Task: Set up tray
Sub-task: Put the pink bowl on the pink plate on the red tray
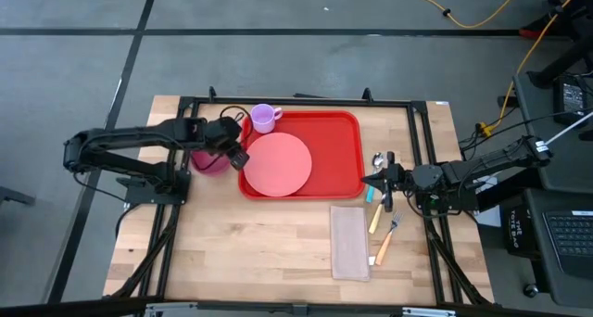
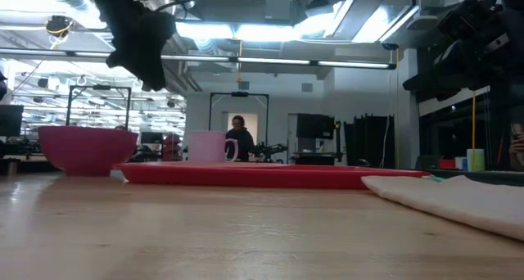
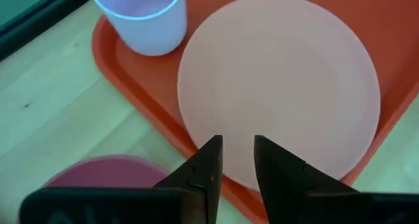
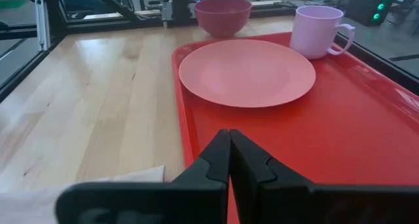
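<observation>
Red tray [image 1: 338, 141] at desk centre, likely light, stiff and slick, best gripped at its raised rim; left gripper [image 3: 237, 160] jaws slightly parted, empty; right gripper [image 4: 230, 160] jaws clenched, empty.

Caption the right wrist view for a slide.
Shut right end effector over the red tray, facing plate, mug and bowl.

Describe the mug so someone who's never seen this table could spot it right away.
Find the big red tray mid-table. In its back-left corner, behind the round pink plate, stands the mug. It's the only pale lilac item with a handle; the bowl nearby is dark pink and off the tray.
</observation>
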You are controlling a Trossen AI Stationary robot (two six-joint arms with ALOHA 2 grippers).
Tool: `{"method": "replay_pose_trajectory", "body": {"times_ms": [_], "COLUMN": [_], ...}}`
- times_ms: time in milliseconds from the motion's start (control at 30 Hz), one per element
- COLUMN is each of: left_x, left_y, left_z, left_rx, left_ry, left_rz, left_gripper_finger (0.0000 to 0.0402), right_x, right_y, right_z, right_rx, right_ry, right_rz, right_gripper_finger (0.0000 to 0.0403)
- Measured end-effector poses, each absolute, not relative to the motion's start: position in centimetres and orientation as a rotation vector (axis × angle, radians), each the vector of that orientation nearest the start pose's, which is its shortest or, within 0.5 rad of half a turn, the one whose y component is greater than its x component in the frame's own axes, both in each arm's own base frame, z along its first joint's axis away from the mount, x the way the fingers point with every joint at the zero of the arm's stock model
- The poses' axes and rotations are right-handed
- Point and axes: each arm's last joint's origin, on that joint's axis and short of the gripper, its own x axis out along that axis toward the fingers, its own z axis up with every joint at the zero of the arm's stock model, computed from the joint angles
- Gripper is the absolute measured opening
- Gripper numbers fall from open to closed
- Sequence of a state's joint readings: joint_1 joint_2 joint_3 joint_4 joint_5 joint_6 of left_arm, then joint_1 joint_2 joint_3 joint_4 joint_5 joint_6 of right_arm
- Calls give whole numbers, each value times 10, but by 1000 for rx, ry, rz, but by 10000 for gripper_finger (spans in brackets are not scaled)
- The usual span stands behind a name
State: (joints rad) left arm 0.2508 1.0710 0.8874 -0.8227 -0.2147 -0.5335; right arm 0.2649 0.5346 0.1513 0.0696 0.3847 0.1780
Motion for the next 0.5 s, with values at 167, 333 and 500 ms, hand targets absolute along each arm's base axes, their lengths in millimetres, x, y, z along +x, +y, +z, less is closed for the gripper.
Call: {"method": "replay_pose_trajectory", "body": {"times_ms": [167, 333, 500], "left_x": [189, 188, 195], "left_y": [45, 37, 34], "left_z": [281, 290, 292], "left_rx": [-485, -477, -453], "left_ry": [902, 965, 1071], "left_rz": [656, 702, 754], "left_gripper_finger": [81, 81, 70], "right_x": [130, 130, 130], "right_y": [23, 21, 21], "right_z": [173, 173, 173], "right_rx": [67, 54, 54], "right_ry": [278, 269, 269], "right_rz": [-198, -266, -267], "right_gripper_finger": [9, 9, 9]}}
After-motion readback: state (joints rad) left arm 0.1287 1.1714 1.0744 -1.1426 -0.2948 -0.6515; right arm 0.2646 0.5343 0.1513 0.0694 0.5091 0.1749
